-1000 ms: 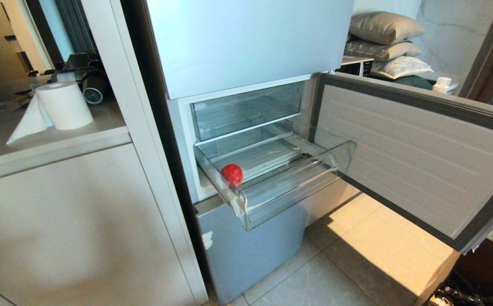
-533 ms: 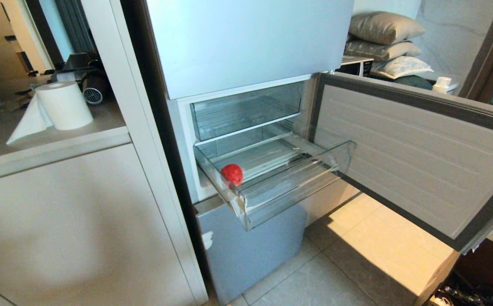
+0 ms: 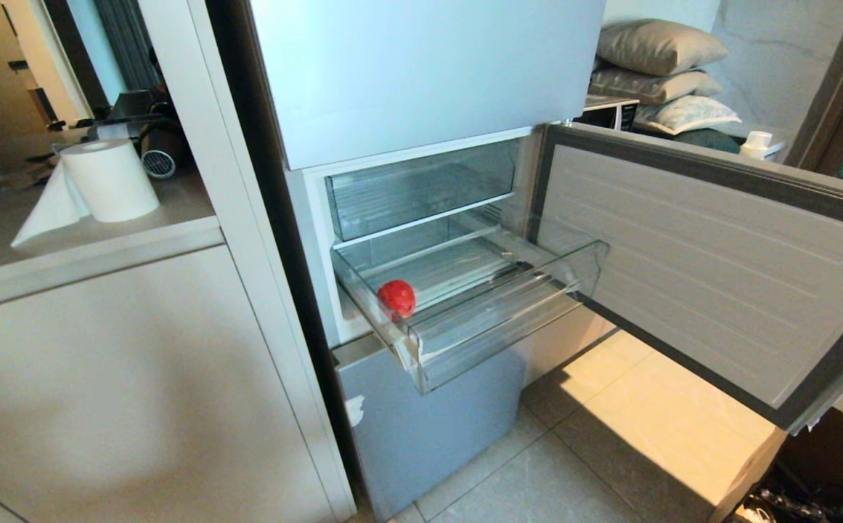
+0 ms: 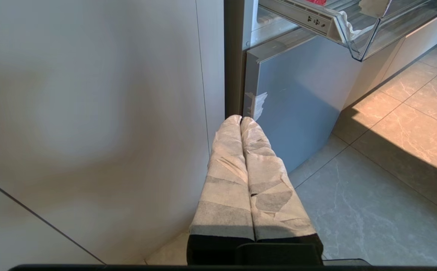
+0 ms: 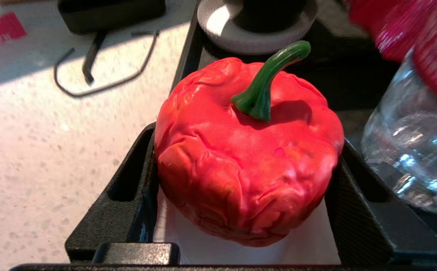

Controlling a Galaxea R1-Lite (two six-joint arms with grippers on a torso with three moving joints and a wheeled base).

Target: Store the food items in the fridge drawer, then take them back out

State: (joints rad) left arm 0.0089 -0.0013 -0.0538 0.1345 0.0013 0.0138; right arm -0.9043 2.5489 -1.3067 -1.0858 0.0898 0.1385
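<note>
Inside the pulled-out fridge drawer (image 3: 494,330), one apple (image 3: 396,298) sits in the front left corner, close behind the thick clear lip. It is the only food in that bin. The fridge (image 3: 428,65) shows two clear drawers: this lower one, drawn well out, and the upper drawer (image 3: 421,189), pushed in, with nothing showing in it. The middle door (image 3: 719,269) stands swung wide to the right, and the pale-blue bottom door (image 3: 421,428) is closed. Neither arm shows in the head view.

On the counter to the left of the fridge stands one paper towel roll (image 3: 105,178) with a loose sheet hanging off it. Three pillows (image 3: 657,45) are stacked behind the open door.

The left gripper (image 4: 241,119) hangs low beside the cabinet, near the bottom door and below the drawer's corner. Its two tape-wrapped fingers (image 4: 226,177) are pressed together with no gap, holding nothing.

The right gripper (image 5: 248,150) is elsewhere, over a speckled countertop (image 5: 34,150). One red bell pepper (image 5: 241,169) with a curved green stem (image 5: 267,82) sits upright between its two black fingers (image 5: 135,177), and both lie against the pepper's sides, so the jaws stand about a pepper's width apart, closed on it. Just beside it is one clear jar (image 5: 410,150), and a black cable (image 5: 101,71) loops on the counter.
</note>
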